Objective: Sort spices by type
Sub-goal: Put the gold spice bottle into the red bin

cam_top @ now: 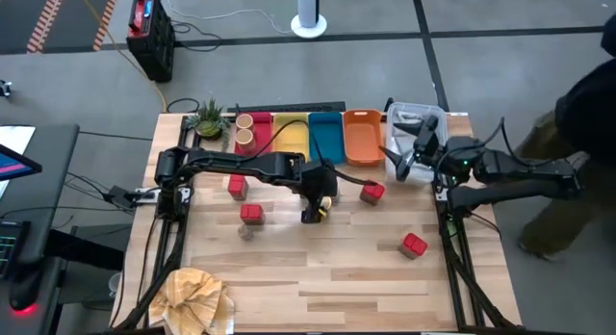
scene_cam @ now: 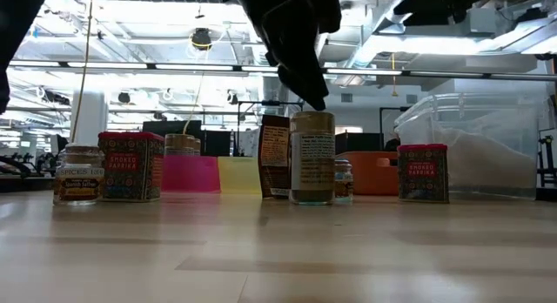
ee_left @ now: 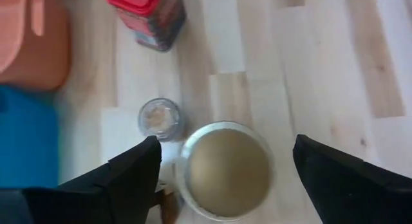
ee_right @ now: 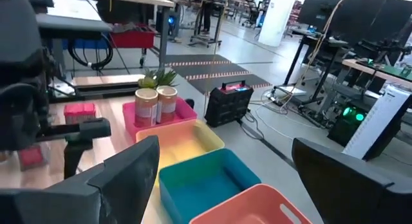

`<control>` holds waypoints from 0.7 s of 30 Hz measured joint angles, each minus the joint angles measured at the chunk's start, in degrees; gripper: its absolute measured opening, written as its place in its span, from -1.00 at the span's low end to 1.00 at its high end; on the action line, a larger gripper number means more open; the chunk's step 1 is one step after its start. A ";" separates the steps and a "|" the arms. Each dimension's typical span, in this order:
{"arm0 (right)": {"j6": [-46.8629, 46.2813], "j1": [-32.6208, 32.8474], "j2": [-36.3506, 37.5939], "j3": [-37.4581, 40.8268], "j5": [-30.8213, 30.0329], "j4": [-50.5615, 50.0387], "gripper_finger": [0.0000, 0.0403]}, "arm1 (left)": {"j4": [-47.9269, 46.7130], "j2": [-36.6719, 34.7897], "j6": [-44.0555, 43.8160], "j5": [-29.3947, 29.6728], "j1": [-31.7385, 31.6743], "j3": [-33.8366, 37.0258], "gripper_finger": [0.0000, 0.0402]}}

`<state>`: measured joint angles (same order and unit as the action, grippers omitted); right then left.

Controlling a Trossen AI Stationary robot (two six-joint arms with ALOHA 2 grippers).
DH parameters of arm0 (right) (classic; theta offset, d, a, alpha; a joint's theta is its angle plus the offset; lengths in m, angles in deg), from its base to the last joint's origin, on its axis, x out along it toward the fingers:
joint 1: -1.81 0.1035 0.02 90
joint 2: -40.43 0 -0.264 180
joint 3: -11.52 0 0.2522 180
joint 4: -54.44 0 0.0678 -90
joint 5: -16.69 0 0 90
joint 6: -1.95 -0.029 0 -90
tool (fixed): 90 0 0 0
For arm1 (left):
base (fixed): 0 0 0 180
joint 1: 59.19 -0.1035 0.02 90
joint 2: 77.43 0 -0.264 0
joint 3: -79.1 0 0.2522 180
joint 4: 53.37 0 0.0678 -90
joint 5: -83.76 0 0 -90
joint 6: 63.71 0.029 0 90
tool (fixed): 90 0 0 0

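Left gripper (ee_left: 222, 169) open, fingers above 1 tan-lidded spice jar (ee_left: 225, 169) at table centre (not clamped). 4 red packs (cam_top: 251, 214) loose on the wood, 2 tan cylinders (cam_top: 244, 129) in the pink bin (cam_top: 260, 116). Right gripper (ee_right: 222, 179) open, hanging over the far-right clear tub (cam_top: 414, 114).

The left arm (cam_top: 279, 167) hides the tall jar (scene_cam: 312, 158) from above — labels on the red tins (scene_cam: 130, 166) are too blurred to read fully.
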<state>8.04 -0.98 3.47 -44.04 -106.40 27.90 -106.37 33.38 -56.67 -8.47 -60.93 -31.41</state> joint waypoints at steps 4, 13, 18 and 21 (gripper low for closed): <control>0.52 0.00 0.77 0.28 -0.01 1.83 0.91 | 0.93 0.00 -0.20 -1.78 0.35 0.22 0.76; 1.22 0.11 0.56 0.31 0.01 2.60 0.91 | 1.74 0.86 3.40 1.15 0.87 0.46 0.80; 0.06 0.16 0.44 0.31 0.16 2.51 0.91 | 0.19 3.32 5.66 1.87 1.08 0.56 0.80; -0.01 0.65 -0.19 0.31 0.16 2.56 0.91 | 0.32 4.30 6.05 2.15 1.18 0.52 0.80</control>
<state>8.03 -0.33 3.28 -43.74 -106.24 30.46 -106.05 37.67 -50.62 -6.32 -59.75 -30.89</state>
